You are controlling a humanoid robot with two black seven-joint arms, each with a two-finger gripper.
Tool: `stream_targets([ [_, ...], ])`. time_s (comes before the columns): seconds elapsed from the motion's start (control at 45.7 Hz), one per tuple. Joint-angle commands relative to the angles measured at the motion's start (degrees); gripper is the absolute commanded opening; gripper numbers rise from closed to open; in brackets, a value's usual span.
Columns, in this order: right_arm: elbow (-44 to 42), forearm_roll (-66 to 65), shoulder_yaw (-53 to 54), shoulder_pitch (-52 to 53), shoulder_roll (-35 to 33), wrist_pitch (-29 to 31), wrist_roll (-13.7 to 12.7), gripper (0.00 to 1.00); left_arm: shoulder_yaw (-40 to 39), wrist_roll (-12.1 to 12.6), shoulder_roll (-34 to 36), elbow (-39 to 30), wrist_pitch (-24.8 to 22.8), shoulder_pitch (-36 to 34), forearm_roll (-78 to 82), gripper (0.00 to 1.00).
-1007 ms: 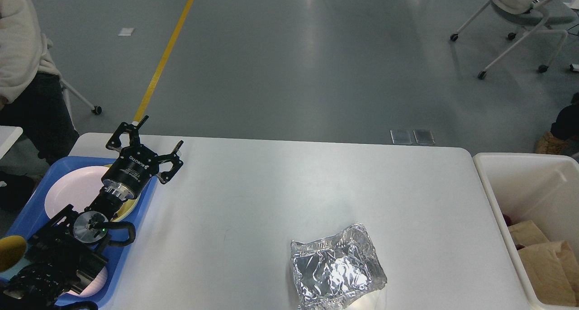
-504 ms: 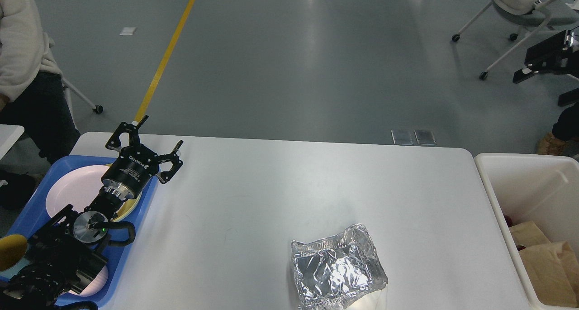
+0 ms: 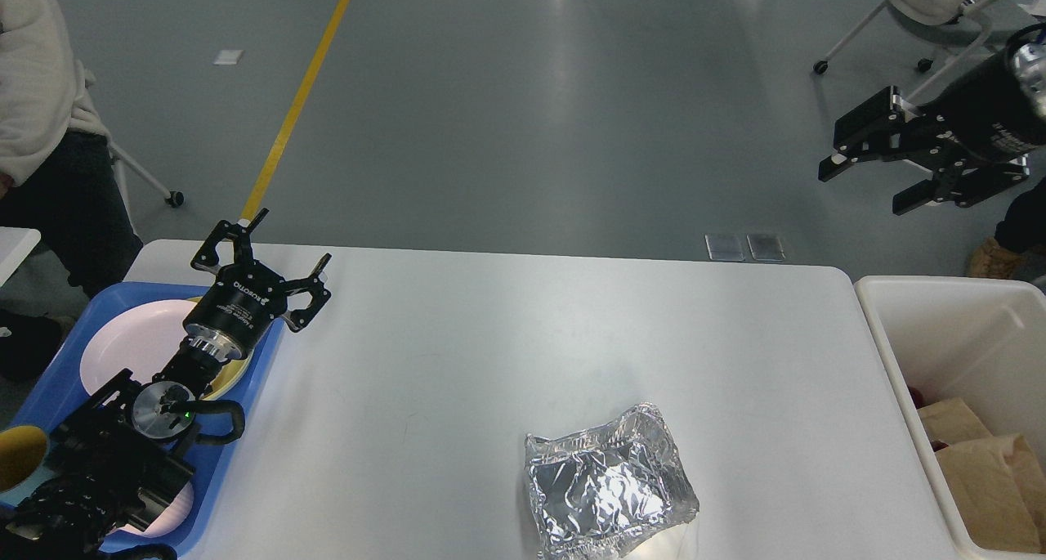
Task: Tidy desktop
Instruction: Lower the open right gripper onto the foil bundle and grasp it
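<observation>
The white desktop point(image 3: 507, 339) fills the middle of the head view. A crumpled silver foil container point(image 3: 609, 482) lies on it near the front edge, right of centre. My left gripper point(image 3: 288, 239) is open and empty, held above the desktop's far left corner beside the blue tray. My right gripper point(image 3: 862, 184) is open and empty, raised high at the right, above the floor beyond the desktop's far right corner.
A blue tray point(image 3: 61, 372) at the left holds a pink plate point(image 3: 135, 343), a yellow dish and a cup. A white bin point(image 3: 952, 323) at the right holds brown paper bags point(image 3: 993, 470). A person stands at the far left; wheeled chairs stand behind.
My right arm has come into view from the right edge and moved leftward, its gripper now fully visible and open. The left arm and the foil container have not moved.
</observation>
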Motion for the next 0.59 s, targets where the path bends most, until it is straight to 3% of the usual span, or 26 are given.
stream_targets([
  [0.0, 0.06, 2.50, -0.27, -0.77, 6.29, 0.00, -0.03, 0.87, 0.00, 0.00, 0.00, 0.00, 0.00, 0.00, 0.00, 0.97],
  [0.263, -0.64, 5.32, -0.27, -7.71, 17.19, 0.00, -0.03, 0.86, 0.00, 0.00, 0.00, 0.00, 0.00, 0.00, 0.00, 0.97],
  [0.569, -2.83, 5.84, 1.84, -24.93, 27.13, -0.59, -0.03, 0.86, 0.00, 0.00, 0.00, 0.00, 0.00, 0.00, 0.00, 0.97],
])
